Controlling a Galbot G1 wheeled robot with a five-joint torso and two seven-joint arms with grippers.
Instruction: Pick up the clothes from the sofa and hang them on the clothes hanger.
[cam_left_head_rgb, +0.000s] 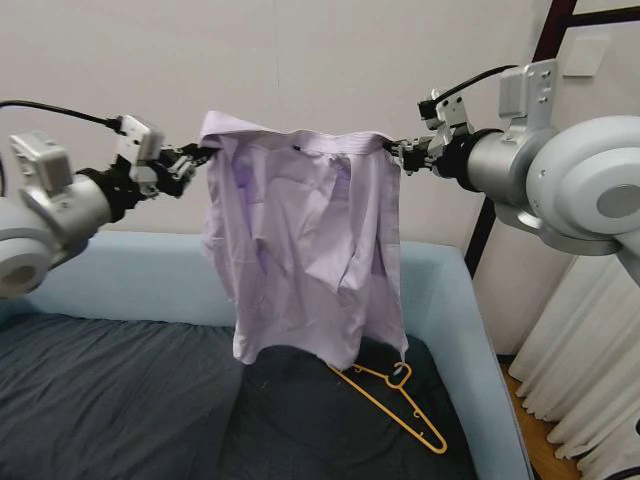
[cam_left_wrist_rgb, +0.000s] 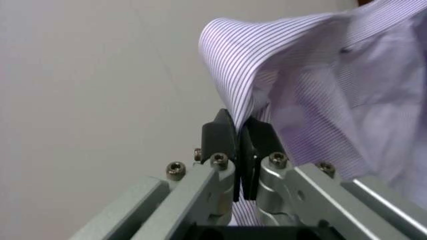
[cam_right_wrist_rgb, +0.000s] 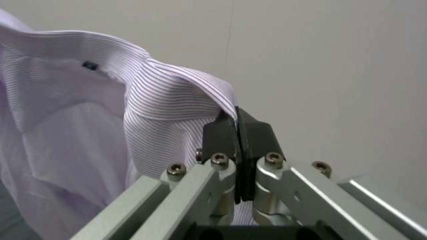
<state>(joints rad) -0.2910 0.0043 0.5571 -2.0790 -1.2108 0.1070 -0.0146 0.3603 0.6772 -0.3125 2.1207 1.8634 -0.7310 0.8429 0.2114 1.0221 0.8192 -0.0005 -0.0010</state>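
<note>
A pale lilac striped shirt (cam_left_head_rgb: 300, 240) hangs stretched in the air above the sofa (cam_left_head_rgb: 120, 390), held by its two shoulders. My left gripper (cam_left_head_rgb: 200, 155) is shut on the shirt's left shoulder; up close its black pads (cam_left_wrist_rgb: 220, 135) pinch the striped cloth (cam_left_wrist_rgb: 320, 75). My right gripper (cam_left_head_rgb: 397, 150) is shut on the other shoulder, its pads (cam_right_wrist_rgb: 257, 135) clamped on the cloth (cam_right_wrist_rgb: 160, 110). An orange wire hanger (cam_left_head_rgb: 395, 395) lies on the dark cushion below the shirt's hem.
The sofa has a light blue frame (cam_left_head_rgb: 470, 340) and dark cushions. A plain wall stands behind. White curtains (cam_left_head_rgb: 585, 370) hang at the right, next to a dark slanted post (cam_left_head_rgb: 500, 200).
</note>
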